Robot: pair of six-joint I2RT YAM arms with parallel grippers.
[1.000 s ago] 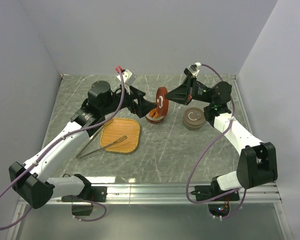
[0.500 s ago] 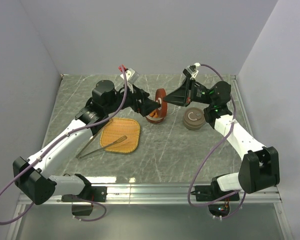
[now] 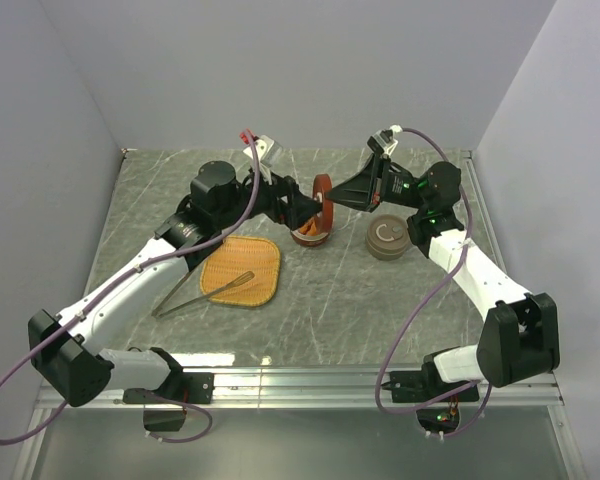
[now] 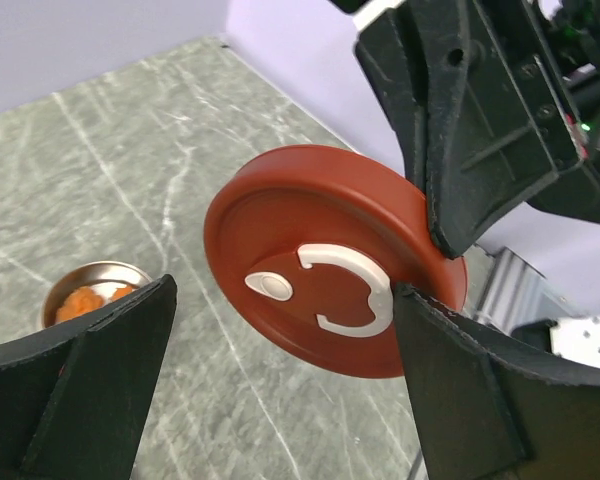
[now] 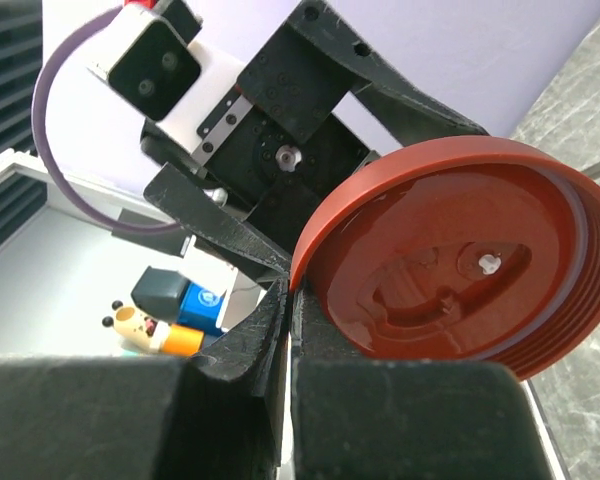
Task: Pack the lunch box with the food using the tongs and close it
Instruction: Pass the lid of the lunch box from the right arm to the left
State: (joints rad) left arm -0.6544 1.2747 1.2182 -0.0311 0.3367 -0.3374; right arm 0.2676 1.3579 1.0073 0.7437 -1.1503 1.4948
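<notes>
The red round lid (image 3: pixel 323 194) with a white ring handle (image 4: pixel 345 292) hangs on edge above the lunch box (image 3: pixel 310 238). My right gripper (image 5: pixel 290 290) is shut on the lid's rim (image 5: pixel 315 240). My left gripper (image 4: pixel 285 290) is open, its fingers (image 4: pixel 450 390) spread in front of the lid's handle side; whether they touch it I cannot tell. The lunch box is a round steel bowl (image 4: pixel 72 282) holding orange-brown food (image 4: pixel 88 300). The silver tongs (image 3: pixel 205 293) lie across the front-left edge of the woven tray.
The orange-yellow woven tray (image 3: pixel 248 268) lies flat left of the lunch box. A second round brown container (image 3: pixel 387 238) with a lid stands to its right, under the right arm. Grey walls close off the left, back and right sides.
The left arm has reached further right, bringing its open fingers up to the lid's handle side. The right gripper has kept its hold on the lid, shifting it slightly.
</notes>
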